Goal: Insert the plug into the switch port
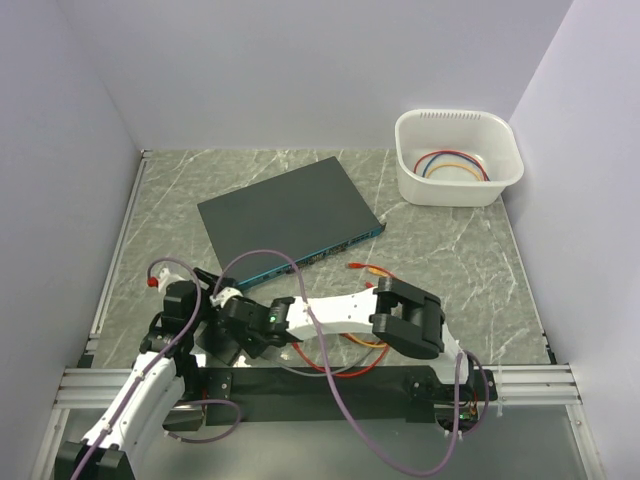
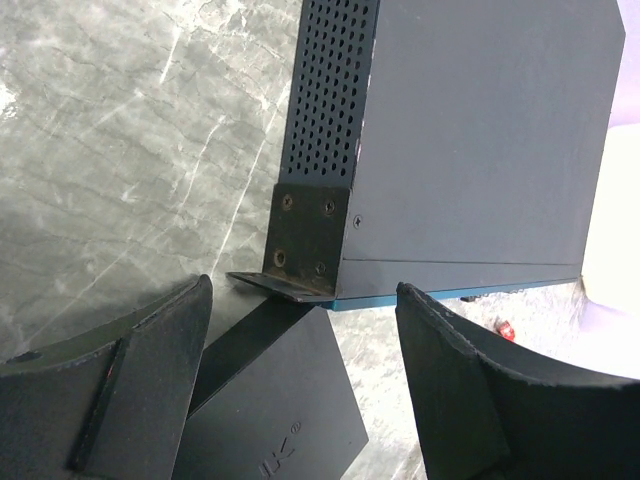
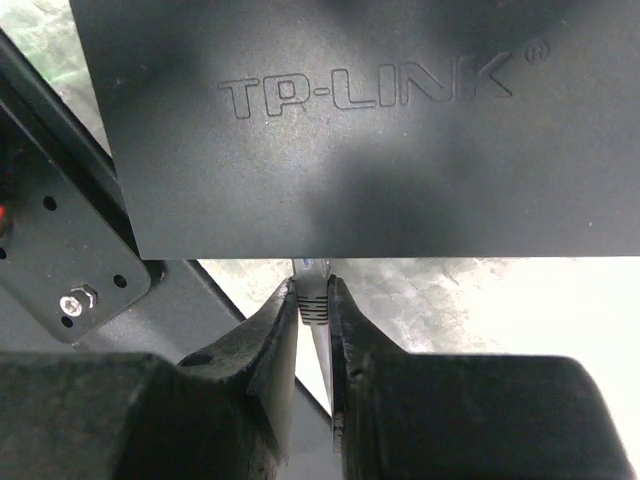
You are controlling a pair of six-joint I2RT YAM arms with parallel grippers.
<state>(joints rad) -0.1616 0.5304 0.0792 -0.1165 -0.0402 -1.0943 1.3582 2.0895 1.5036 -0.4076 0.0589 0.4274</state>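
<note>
A large flat dark grey box with a teal front edge lies mid-table; the left wrist view shows its perforated side and corner bracket (image 2: 470, 140). My right gripper (image 3: 313, 305) is shut on a pale grey plug (image 3: 313, 298), whose tip meets the edge of a smaller black slab marked TP-LINK (image 3: 330, 130), the switch. My left gripper (image 2: 300, 380) is open, its fingers either side of that black slab (image 2: 270, 400), just in front of the large box's corner. In the top view both grippers crowd together near the large box's near-left corner, left (image 1: 215, 310) and right (image 1: 230, 335).
A white tub (image 1: 458, 155) holding coloured cables stands at the back right. An orange-red cable (image 1: 370, 270) lies in front of the large box. A purple cable (image 1: 270, 258) loops over the arms. A red plug (image 2: 505, 328) lies by the large box's teal edge. Walls close three sides.
</note>
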